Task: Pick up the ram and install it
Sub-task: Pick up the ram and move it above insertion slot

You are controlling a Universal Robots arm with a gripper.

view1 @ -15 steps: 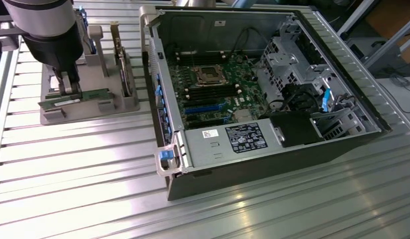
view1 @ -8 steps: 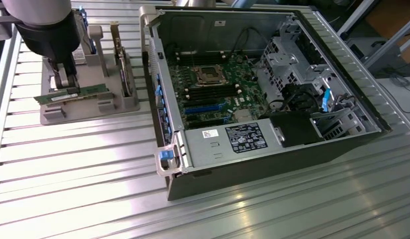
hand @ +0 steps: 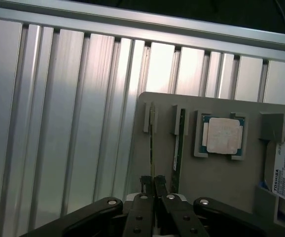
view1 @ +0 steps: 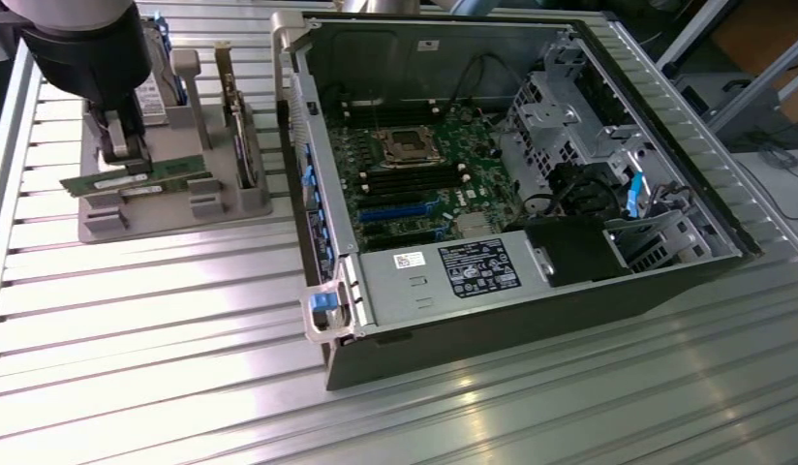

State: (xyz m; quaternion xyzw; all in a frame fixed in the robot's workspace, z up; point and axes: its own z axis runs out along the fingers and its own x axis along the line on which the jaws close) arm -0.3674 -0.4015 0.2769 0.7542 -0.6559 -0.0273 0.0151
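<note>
Pick-up is in hand: the ram (hand: pixel 152 140), lifted above the grey holder (hand: pixel 221 182), is pinched by the narrowly closed gripper (hand: pixel 153 185); a square hold is judged essential.

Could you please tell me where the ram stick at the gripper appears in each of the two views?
Exterior view: the ram is held on edge above the gray holder at the exterior view's left, under the gripper.
Wrist view: the ram is seen edge-on, a thin line running away from the gripper.
Shared landmark: the gray holder.
</note>
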